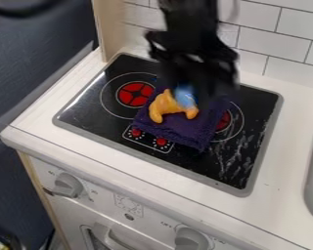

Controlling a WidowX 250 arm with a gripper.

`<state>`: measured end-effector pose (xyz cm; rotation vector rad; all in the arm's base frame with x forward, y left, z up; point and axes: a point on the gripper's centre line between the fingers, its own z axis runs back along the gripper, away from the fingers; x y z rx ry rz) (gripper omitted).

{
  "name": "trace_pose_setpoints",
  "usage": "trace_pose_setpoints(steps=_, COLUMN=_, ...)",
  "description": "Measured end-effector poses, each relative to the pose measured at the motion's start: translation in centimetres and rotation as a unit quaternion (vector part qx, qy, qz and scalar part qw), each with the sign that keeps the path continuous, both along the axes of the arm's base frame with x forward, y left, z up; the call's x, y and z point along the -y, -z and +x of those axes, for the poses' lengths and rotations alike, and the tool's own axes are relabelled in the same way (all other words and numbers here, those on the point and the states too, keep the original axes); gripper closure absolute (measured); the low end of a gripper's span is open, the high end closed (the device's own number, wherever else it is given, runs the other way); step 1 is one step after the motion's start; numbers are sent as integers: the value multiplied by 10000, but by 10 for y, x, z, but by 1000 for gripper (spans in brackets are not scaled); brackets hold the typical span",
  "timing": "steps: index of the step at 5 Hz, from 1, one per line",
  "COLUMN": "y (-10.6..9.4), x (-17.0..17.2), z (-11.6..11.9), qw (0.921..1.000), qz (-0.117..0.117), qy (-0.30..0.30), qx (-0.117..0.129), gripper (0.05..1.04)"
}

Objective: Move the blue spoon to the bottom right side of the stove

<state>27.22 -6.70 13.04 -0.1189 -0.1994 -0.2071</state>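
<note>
Black glass stove (84, 110), orange toy (164, 105) on purple cloth (185, 129), black gripper (201, 78) above, blurred blue item; if gripper open, cannot tell.

- 1 black robot arm (189, 14) enters from the far side, a little right of the middle, and stands close to upright.
- Below it, the dark wrist (191, 46) widens to both left and right, with small pale glints along its left edge.
- 1 black gripper (201, 75) hangs beneath the wrist, pointing down, in the far half of the scene, just right of the middle.
</note>
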Motion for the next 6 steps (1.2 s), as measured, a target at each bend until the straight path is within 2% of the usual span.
trace_pose_setpoints(steps=1, y=14, x=16, z=-9, qw=9999, qz=83, qy=107, qx=5, gripper=672)
trace_pose_setpoints(steps=2, y=39, x=29, z=-16, qw=9995, qz=206, qy=213, qx=-136, gripper=672)
trace_pose_setpoints(steps=4, y=78, x=38, z=-13, qw=9984, qz=408, qy=235, qx=-312, gripper=672)
trace_pose_setpoints(steps=5, y=84, x=39, z=-12, qw=9984, qz=389, qy=284, qx=-300, gripper=673)
trace_pose_setpoints(steps=6, y=85, x=35, z=-9, qw=9985, qz=357, qy=273, qx=-315, gripper=622)
